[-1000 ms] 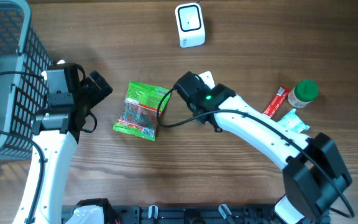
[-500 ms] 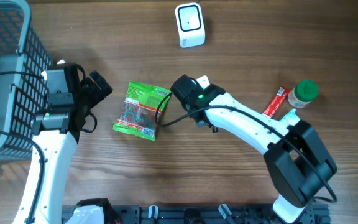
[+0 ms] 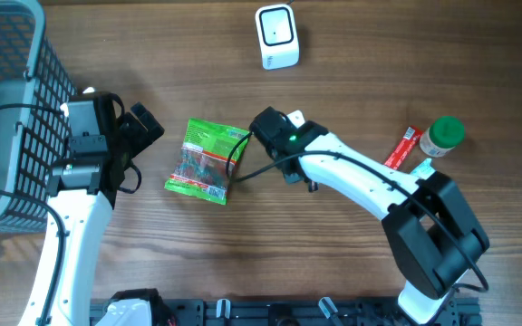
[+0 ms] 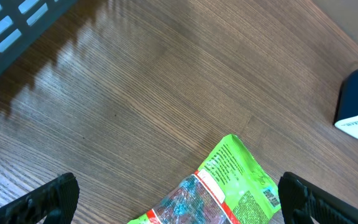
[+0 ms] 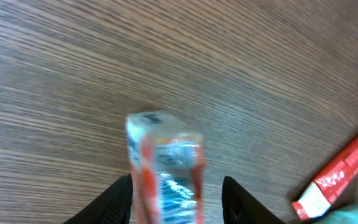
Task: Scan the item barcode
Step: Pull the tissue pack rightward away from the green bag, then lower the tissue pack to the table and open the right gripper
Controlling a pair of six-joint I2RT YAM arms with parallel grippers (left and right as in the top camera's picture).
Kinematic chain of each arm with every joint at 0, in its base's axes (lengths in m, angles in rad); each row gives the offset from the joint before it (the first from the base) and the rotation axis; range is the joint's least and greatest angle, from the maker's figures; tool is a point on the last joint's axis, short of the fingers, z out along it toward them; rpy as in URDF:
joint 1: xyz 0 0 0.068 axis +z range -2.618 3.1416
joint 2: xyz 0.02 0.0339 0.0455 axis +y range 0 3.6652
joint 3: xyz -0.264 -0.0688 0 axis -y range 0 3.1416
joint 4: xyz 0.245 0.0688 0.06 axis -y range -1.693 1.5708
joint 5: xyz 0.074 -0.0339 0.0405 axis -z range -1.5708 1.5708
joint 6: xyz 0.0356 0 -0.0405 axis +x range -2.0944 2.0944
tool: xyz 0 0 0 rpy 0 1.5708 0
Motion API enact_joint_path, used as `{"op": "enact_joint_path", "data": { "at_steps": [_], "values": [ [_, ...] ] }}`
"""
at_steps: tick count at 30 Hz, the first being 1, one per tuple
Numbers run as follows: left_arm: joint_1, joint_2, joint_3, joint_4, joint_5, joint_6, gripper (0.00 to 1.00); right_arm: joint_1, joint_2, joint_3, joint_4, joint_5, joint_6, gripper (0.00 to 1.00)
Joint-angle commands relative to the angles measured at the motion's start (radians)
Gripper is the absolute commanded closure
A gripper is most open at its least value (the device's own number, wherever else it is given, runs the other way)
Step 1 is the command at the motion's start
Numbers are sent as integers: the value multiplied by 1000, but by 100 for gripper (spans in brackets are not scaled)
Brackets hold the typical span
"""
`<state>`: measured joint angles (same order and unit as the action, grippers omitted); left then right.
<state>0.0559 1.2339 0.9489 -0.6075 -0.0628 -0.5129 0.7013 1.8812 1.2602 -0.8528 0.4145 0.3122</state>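
A small orange-and-white pack (image 5: 165, 165) stands on end between my right gripper's (image 5: 176, 202) fingers, blurred. The left finger lies against it and a gap shows at the right finger, so the jaws are open. From overhead only a sliver of this pack (image 3: 299, 115) shows at the right gripper's fingertips. The white scanner (image 3: 276, 36) sits at the table's far edge. A green snack packet (image 3: 206, 160) lies flat between the arms. My left gripper (image 3: 141, 148) hovers wide open just left of the green packet (image 4: 229, 186), holding nothing.
A grey mesh basket (image 3: 7, 109) fills the far left. At the right lie a red-and-white stick pack (image 3: 403, 148), a green-capped bottle (image 3: 442, 136) and a pale blue sachet (image 3: 430, 178). The stick pack (image 5: 344, 171) also shows in the right wrist view.
My right gripper's jaws have widened around the small pack, and the right arm has shifted slightly left. The left arm and green packet have not moved.
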Motion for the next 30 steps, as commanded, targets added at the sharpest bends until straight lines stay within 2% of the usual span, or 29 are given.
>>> {"op": "enact_joint_path", "data": {
  "at_steps": [1,3,6,8,12,13,23,24,25,30],
  "values": [
    [6,-2,1,0,-10,8,0,-52,-47,52,-16,-86,-2,52],
    [6,-2,1,0,-10,8,0,-80,-71,52,-16,-168,-42,50],
    [6,-2,1,0,-10,8,0,-129,-86,52,-20,-417,-181,47],
    [6,-2,1,0,-10,8,0,-153,-86,49,-32,-497,-204,43],
    [6,-2,1,0,-10,8,0,-169,-85,24,-27,-473,-204,41],
    [6,-2,1,0,-10,8,0,-169,-85,14,-19,-457,-204,28],
    [6,-2,1,0,-10,8,0,-169,-85,-19,-4,-411,-204,28],
    [6,-2,1,0,-10,8,0,-169,-85,-19,-4,-411,-204,24],
    [6,-2,1,0,-10,8,0,-169,-85,-19,-3,-412,-204,0],
    [6,-2,1,0,-10,8,0,-169,-85,-19,0,-415,-197,0]
  ]
}}
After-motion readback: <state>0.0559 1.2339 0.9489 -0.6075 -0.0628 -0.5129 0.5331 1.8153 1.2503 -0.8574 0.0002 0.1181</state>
